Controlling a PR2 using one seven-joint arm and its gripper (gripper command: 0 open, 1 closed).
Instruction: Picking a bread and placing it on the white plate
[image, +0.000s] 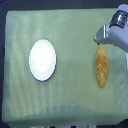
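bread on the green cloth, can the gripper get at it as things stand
Probably yes: the gripper hangs right at the upper end of the bread, and nothing lies around or over it. Whether its jaws are open is unclear.

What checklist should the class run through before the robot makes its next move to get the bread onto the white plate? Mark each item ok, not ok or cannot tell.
1. Bread in full view on the green cloth: ok, only its top end sits under the gripper.
2. White plate bare, nothing lying on it: ok.
3. Gripper positioned over the bread's upper end: ok.
4. Jaws open wide enough for the bread: cannot tell, too blurred.
5. Bread already gripped: cannot tell.
6. Cloth between bread and plate holds no other thing: ok.
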